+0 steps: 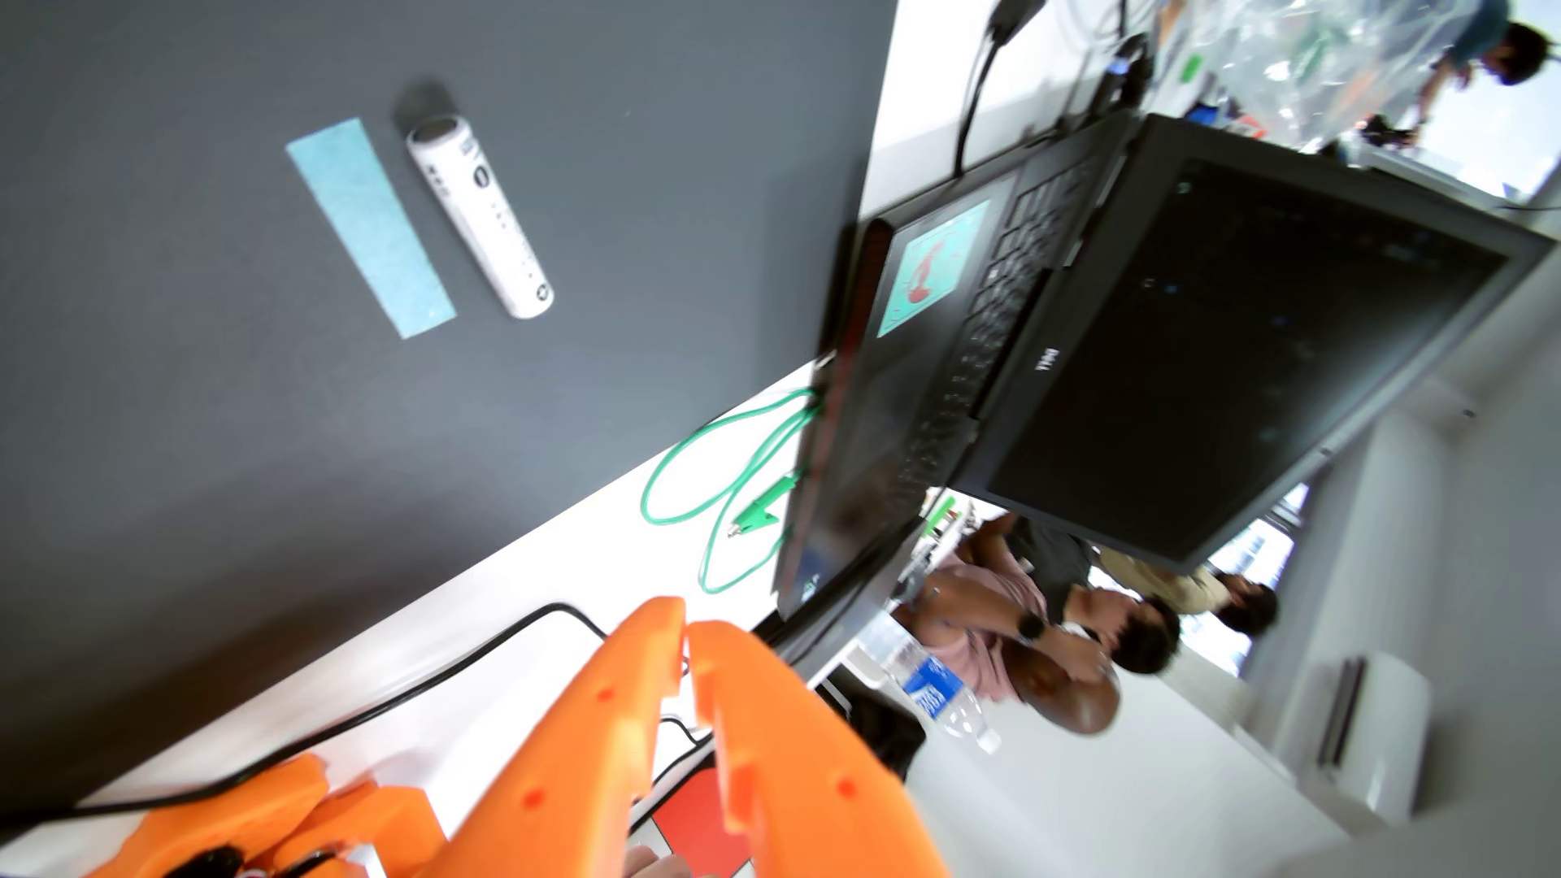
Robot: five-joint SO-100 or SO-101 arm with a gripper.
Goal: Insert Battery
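A white cylindrical battery [480,218] with dark markings lies on a dark grey mat [211,405] in the upper left of the wrist view. Right beside it, to its left, lies a light blue rectangular strip [370,226]. My orange gripper [686,629] enters from the bottom edge, well away from the battery and over the white table beyond the mat's edge. Its two fingertips nearly touch, and nothing is between them. No battery holder is visible.
An open black laptop [1098,354] stands on the white table [473,625] to the right of the mat. A green clip lead [726,481] and a black cable [405,692] lie beside the mat's edge. People and a water bottle [938,692] show beyond the table.
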